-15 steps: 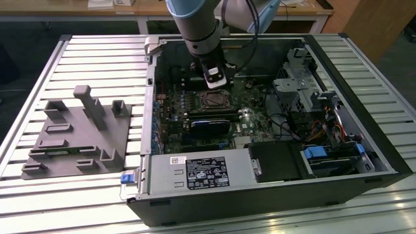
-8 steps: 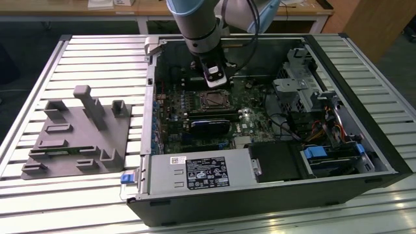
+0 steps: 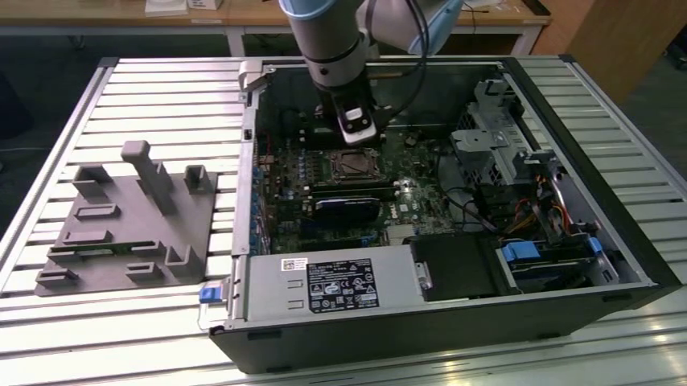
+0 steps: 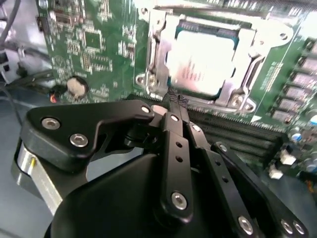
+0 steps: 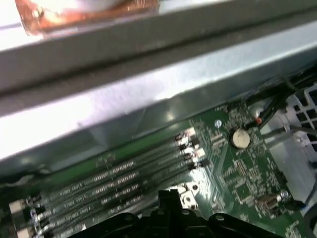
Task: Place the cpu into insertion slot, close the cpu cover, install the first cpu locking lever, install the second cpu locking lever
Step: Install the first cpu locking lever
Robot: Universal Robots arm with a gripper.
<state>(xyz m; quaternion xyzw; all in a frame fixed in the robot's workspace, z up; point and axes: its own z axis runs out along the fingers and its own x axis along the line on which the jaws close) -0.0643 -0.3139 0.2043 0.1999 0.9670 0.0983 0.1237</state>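
The cpu (image 4: 200,62) already lies flat in the insertion slot (image 4: 166,34), and in the second wrist view the cpu cover (image 4: 157,59) appears folded down around it, its silver frame bordering the chip on all sides with the metal top showing through the cut-out. In the exterior view the socket (image 3: 352,165) sits toward the far side of the green motherboard (image 3: 285,205), inside the open computer case (image 3: 633,257) that lies on the slatted table (image 3: 161,88), with a grey fixture (image 3: 129,225) well apart by the table edge at the exterior view's left. The gripper (image 4: 173,101) hangs just above the board beside the socket's edge nearest the memory slots (image 4: 237,134); its fingers (image 4: 174,119) are drawn close together into a narrow tip and hold nothing. By my judgement the step in hand is a locking lever, though I cannot make out either lever clearly or tell whether one is latched. To do it well, the narrow tip should bear on the lever's free end only, never on the chip's top or the frame, and push along the lever's own arc until it can tuck sideways under its hook. Pressure should stay steady and low, since a slip here would drive the tip into the memory slots or the small parts around the socket.
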